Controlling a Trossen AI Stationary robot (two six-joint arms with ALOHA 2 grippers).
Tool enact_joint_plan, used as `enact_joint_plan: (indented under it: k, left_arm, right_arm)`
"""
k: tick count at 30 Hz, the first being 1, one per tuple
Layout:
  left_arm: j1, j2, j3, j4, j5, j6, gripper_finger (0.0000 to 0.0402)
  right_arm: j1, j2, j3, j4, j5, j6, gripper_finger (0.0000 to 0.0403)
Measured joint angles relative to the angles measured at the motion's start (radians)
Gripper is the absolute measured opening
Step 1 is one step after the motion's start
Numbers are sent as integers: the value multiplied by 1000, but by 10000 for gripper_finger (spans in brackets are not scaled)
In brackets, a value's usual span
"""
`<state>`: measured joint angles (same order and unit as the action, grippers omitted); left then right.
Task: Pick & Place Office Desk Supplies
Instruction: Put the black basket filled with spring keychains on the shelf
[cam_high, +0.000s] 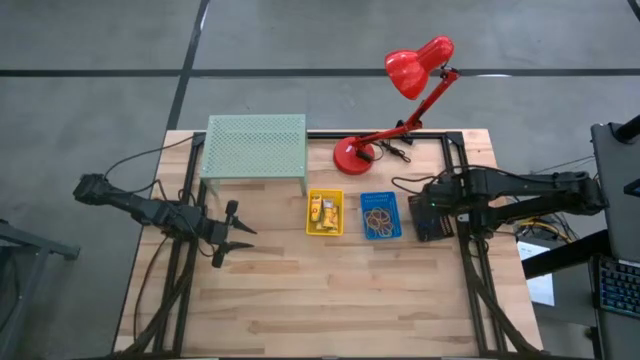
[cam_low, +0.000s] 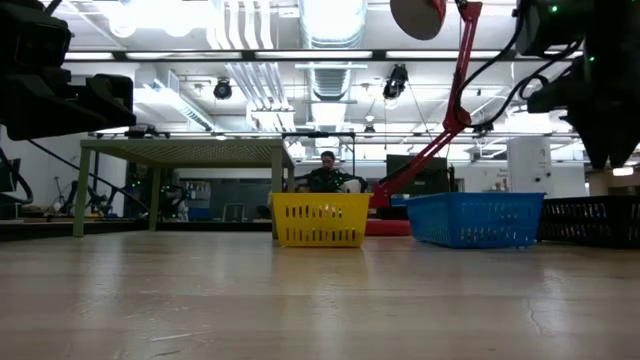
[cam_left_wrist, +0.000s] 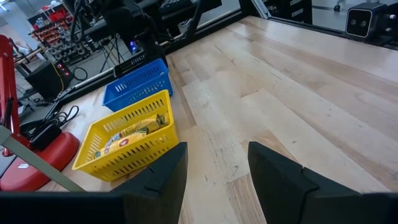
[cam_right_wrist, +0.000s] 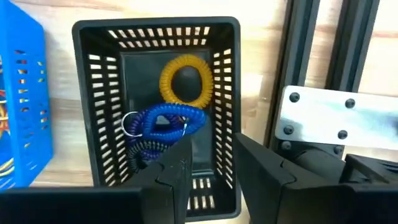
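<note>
- While the right hand (cam_right_wrist: 208, 165) hangs spread and empty over the black basket (cam_right_wrist: 155, 37), a yellow coil (cam_right_wrist: 185, 79) and a blue coil (cam_right_wrist: 163, 127) lie inside that basket.
- Beside the black basket stands the blue basket (cam_high: 380, 216) with rubber bands, then the yellow basket (cam_high: 324, 212) with packets.
- Well away from the black basket, the left hand (cam_high: 232, 233) waits spread above the tabletop (cam_high: 330, 290).

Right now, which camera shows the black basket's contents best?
The right wrist view: it looks straight down into the black basket, showing a yellow coil and a blue coil, with the right gripper open above. The high view shows only a dark box under the arm; the low view only its side; the left wrist view nothing clear.
</note>
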<state>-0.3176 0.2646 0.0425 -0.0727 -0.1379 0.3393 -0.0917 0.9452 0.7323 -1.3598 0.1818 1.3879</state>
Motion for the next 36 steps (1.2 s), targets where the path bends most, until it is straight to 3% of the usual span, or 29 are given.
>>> enact_joint_plan:
  k: [7,19,36]
  left_arm:
    - [0,1,0,0,0,0,173]
    - [0,1,0,0,0,0,173]
    - [-1,1,0,0,0,0,173]
  right_arm:
    - [-26,30,4,0,1,-15,116]
    - [-201,43,35,2,-9,-404,115]
    - [-367,188,33,91,26,-582,109]
